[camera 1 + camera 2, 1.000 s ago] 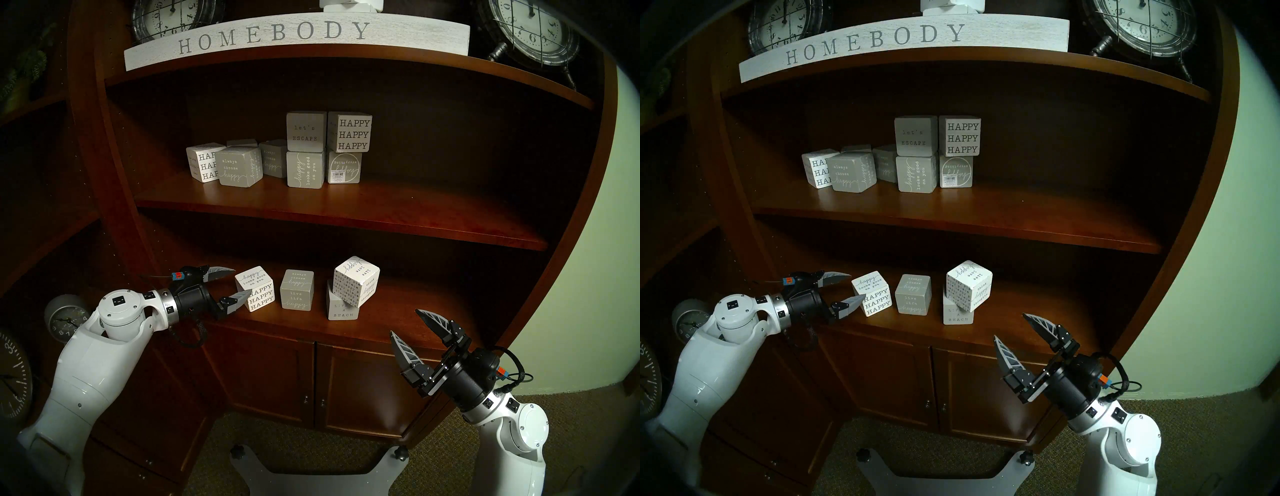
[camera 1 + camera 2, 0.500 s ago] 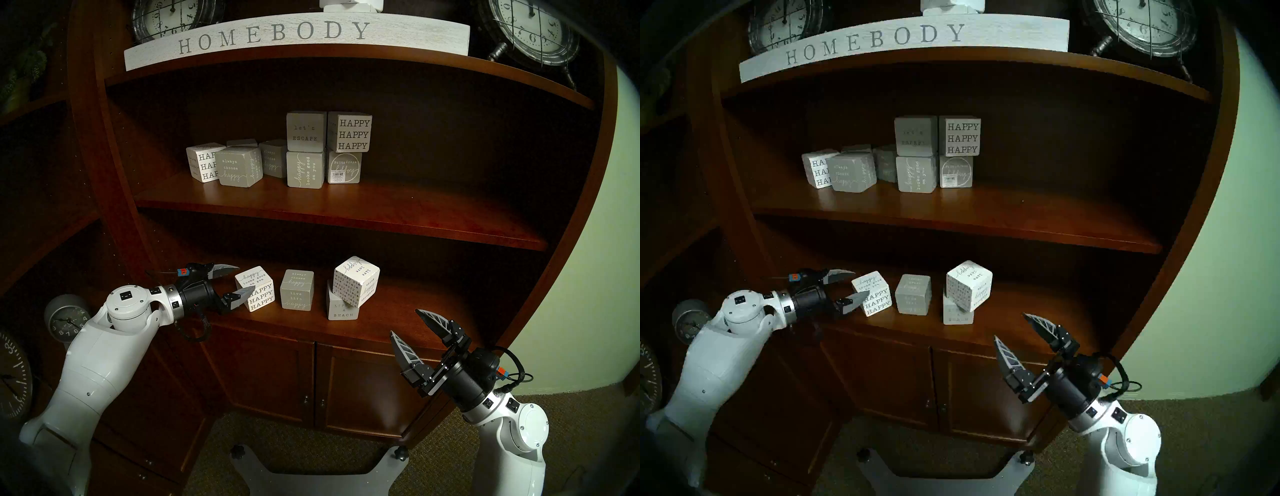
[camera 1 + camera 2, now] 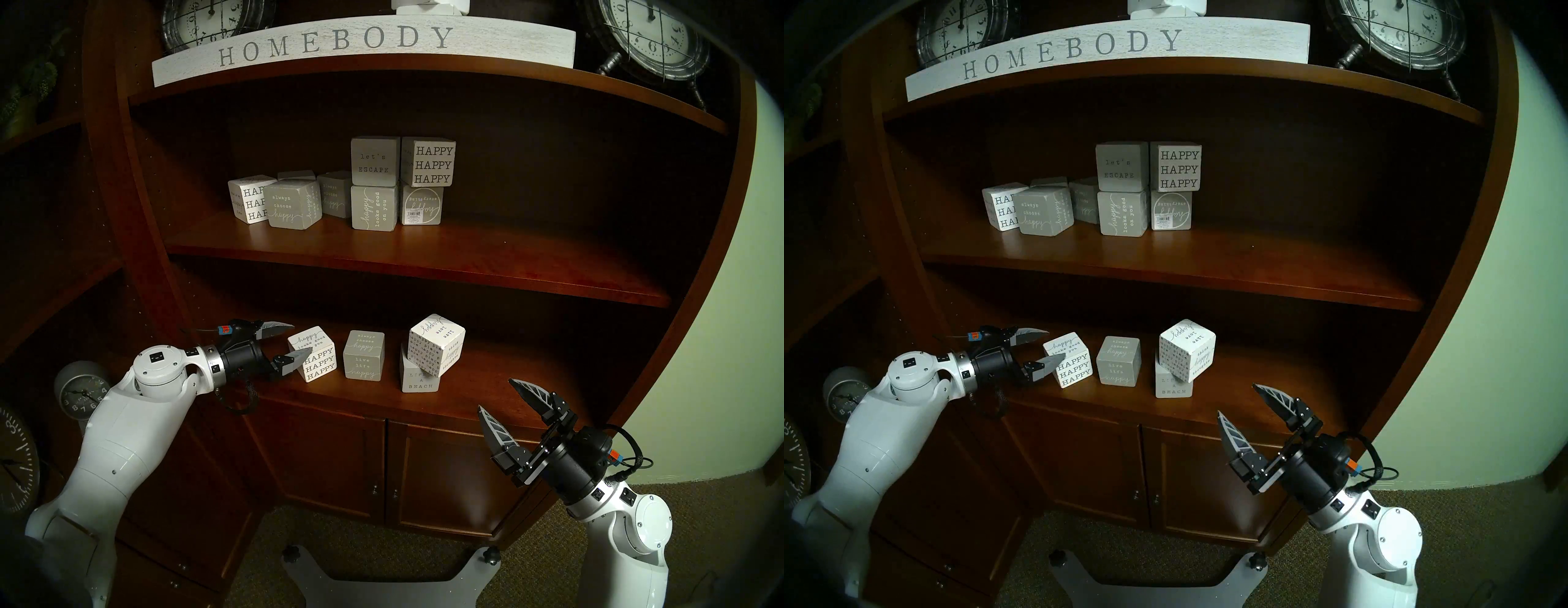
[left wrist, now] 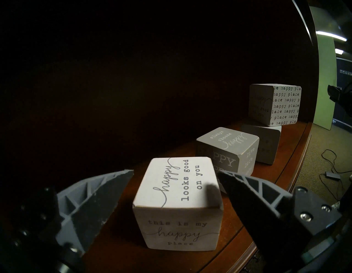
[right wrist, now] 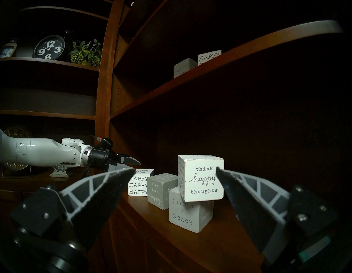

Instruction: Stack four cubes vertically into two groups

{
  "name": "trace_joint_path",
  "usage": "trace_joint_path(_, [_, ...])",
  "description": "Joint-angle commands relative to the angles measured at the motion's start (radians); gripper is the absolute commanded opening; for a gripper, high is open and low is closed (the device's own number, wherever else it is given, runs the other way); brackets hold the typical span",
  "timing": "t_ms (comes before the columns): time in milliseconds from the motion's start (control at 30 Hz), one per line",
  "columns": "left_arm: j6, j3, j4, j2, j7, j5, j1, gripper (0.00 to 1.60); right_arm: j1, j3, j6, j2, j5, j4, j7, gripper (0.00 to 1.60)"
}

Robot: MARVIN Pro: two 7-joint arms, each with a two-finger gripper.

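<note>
Left wrist view puts my left gripper point(image 4: 175, 190) nearest: its 2 grey ribbed fingers are spread to either side of the white wooden "HAPPY HAPPY HAPPY" cube point(image 4: 177, 204), neither one clearly touching it yet, and nothing is pinched. That cube sits flat on the reddish-brown lower shelf point(image 3: 369, 399), turned a little askew to the shelf edge.

Just beyond it, near but apart, stands the darker grey "live life happy" cube point(image 3: 364, 354) — I judge this to be the base for the second group. Further along, 1 group looks done: the white "think happy thoughts" cube point(image 5: 202, 179) rests on the pale grey "LIFE'S A BEACH" cube point(image 5: 187, 213), though rotated and overhanging its base.

My right gripper point(image 3: 505, 414) is held above and in front of the lower shelf edge, fingers wide apart and empty.

Risks as I see them: the skewed cube may twist or slip as the fingers close on its corners instead of flat faces. Pushing further in could shove it into the grey neighbour. The shelf above leaves limited headroom for the lift, and any knock near the overhanging top cube — it looks precarious — could topple it.
</note>
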Motion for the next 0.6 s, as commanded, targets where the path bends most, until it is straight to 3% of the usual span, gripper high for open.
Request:
trace_joint_path(0, [-0.002, -0.005, -0.006, 0.000, -0.018, -0.010, -0.032, 1.60, 0.006, -0.002, 0.002, 0.001, 0.010, -0.014, -0.002, 1.60])
trace_joint_path(567, [0.011, -0.005, 0.006, -0.005, -0.046, -0.010, -0.035, 1.60, 0.005, -0.002, 0.002, 0.001, 0.010, -0.015, -0.002, 1.60])
